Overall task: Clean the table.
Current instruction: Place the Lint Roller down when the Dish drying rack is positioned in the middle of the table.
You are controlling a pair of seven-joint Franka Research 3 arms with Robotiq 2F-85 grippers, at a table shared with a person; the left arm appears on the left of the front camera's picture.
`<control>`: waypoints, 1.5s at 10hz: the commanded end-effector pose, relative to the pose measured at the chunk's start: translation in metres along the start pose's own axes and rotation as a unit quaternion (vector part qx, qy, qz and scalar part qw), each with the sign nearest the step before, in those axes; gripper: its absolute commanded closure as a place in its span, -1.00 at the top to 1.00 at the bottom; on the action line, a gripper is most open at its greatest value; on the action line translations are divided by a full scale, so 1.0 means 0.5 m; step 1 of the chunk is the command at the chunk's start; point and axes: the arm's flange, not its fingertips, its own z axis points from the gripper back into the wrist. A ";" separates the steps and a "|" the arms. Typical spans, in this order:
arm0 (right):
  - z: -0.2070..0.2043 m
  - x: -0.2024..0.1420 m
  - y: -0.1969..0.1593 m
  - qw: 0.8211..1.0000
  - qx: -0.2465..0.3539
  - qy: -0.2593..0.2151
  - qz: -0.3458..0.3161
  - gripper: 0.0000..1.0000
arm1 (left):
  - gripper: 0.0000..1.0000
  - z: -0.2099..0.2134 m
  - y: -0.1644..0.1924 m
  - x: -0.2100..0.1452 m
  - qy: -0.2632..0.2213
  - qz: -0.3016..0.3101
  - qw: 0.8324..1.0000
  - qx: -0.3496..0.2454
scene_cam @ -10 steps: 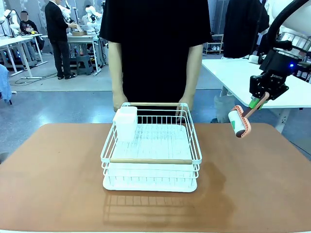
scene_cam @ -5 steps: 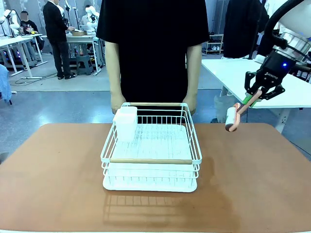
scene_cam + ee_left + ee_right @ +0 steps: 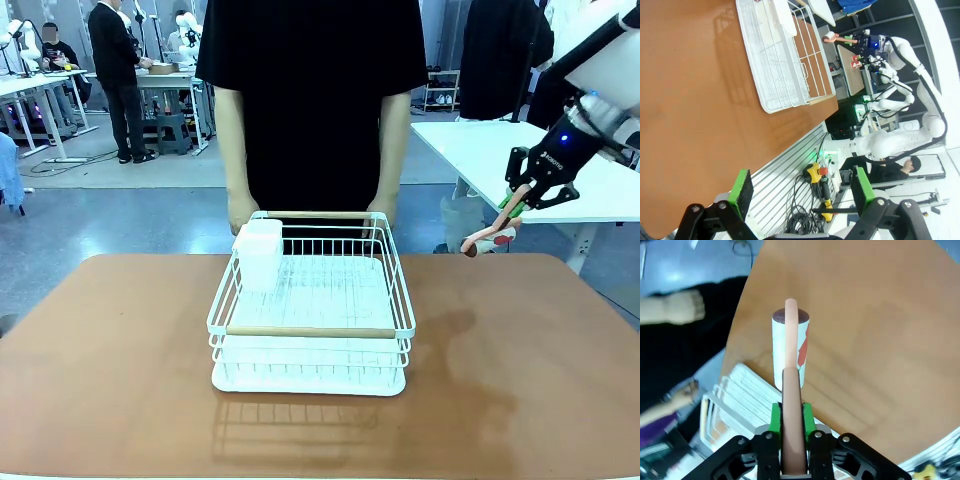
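Table (image 3: 110, 360): reddish-brown top with rounded corners, spread across the whole near field of the front view; bare at left, right and near edge.
Dish rack (image 3: 312, 305): white wire, parked on the middle of the table, wooden rails along its near and far rims — takes up the centre of the surface.
Cup holder (image 3: 259, 254): white box hung inside the rack's far-left corner.
Drip tray (image 3: 310, 378): white, under the rack, flat on the tabletop.
Person's hands: left-of-picture hand (image 3: 243, 212) and right-of-picture hand (image 3: 382, 211) both at the rack's far wooden rail, the person standing at the far edge behind it.
Right gripper (image 3: 517, 205): raised above the far-right corner of the table, clamped on the pink handle of a lint roller (image 3: 487, 240); in the right wrist view, green pads (image 3: 774, 417) pressed to either side of the handle, roller (image 3: 790, 347) pointing away over the table with the rack below.
Lint roller: white drum with orange-red print, tilted, hanging in the air — apart from the tabletop, right of the rack.
Left gripper (image 3: 802, 190): fingers spread wide, nothing between them, off the near edge of the table; rack (image 3: 782, 55) well apart.
Around: white-topped table (image 3: 490, 150) behind at right; more people and benches far left.
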 end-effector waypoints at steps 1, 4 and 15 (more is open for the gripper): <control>-0.041 -0.029 -0.021 0.994 0.069 -0.010 -0.085 -0.59 | 1.00 0.003 -0.002 -0.005 -0.006 -0.014 1.000 -0.010; -0.097 -0.007 -0.076 0.990 0.090 -0.015 -0.109 -0.59 | 1.00 0.003 -0.002 -0.005 -0.006 -0.014 1.000 -0.010; -0.230 0.013 -0.251 0.977 0.160 -0.014 -0.143 -0.59 | 1.00 0.003 -0.002 -0.005 -0.006 -0.014 1.000 -0.010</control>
